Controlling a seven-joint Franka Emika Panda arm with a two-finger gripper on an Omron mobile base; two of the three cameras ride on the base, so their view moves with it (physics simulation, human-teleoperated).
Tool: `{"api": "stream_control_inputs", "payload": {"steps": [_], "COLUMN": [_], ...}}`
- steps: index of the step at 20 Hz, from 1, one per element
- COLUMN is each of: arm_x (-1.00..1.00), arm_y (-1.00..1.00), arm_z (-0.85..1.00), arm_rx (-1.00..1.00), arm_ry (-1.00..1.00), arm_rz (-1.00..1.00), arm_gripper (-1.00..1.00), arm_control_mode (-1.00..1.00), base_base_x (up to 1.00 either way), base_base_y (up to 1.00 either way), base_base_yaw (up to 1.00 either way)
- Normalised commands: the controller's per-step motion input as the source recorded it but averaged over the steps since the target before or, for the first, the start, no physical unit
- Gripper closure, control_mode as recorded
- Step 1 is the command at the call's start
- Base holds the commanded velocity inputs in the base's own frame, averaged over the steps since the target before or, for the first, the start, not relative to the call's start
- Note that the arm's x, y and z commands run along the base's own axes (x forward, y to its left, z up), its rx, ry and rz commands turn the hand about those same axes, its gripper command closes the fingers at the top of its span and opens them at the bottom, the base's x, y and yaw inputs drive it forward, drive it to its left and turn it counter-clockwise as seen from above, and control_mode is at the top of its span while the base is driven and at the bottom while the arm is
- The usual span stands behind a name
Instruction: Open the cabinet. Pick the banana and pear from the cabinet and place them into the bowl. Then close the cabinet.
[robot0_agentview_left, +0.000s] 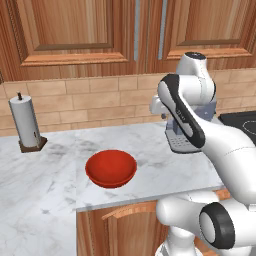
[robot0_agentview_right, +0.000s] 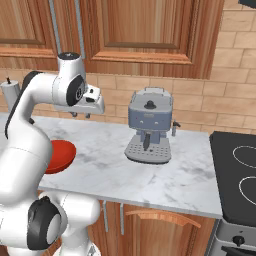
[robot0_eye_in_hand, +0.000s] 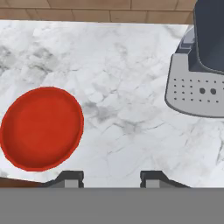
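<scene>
1. Reddish-brown wood forms the cabinet (robot0_agentview_left: 75, 35), mounted above the bowl (robot0_agentview_left: 111, 168), doors shut; stiff, hinged panels are judged best pulled by a slim grey handle (robot0_agentview_left: 137, 30).
2. The handles' long axes run vertical.
3. The gripper (robot0_eye_in_hand: 111, 178), hanging above the counter (robot0_eye_in_hand: 122, 87) just beside the bowl, is seen with fingers apart, empty.

White marble counter (robot0_agentview_left: 45, 195), tan brick backsplash (robot0_agentview_left: 90, 102), black stovetop (robot0_agentview_right: 235, 175).

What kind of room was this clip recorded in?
A rendered home kitchen, it seems: a marble counter under a wooden wall cabinet, a grey coffee machine beside a stove, and a paper-towel roll.
</scene>
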Motion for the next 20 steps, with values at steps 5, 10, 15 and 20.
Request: {"api": "stream_control_inputs", "payload": {"steps": [5, 10, 15, 20], "arm_x": [-0.19, -0.3, -0.35, -0.2], "arm_y": [0.0, 0.02, 0.0, 0.05], "arm_z": [0.06, 0.42, 0.52, 0.44], "arm_rx": [0.0, -0.01, 0.0, 0.0], "arm_ry": [0.0, -0.07, -0.18, -0.24], "arm_rz": [0.0, 0.0, 0.0, 0.0], "arm_gripper": [-1.0, -1.0, -1.0, -1.0], "arm_control_mode": [-1.0, -1.0, -1.0, -1.0], "base_base_x": [0.0, 0.0, 0.0, 0.0], "base_base_y": [0.0, 0.0, 0.0, 0.0], "base_base_yaw": [0.0, 0.0, 0.0, 0.0]}}
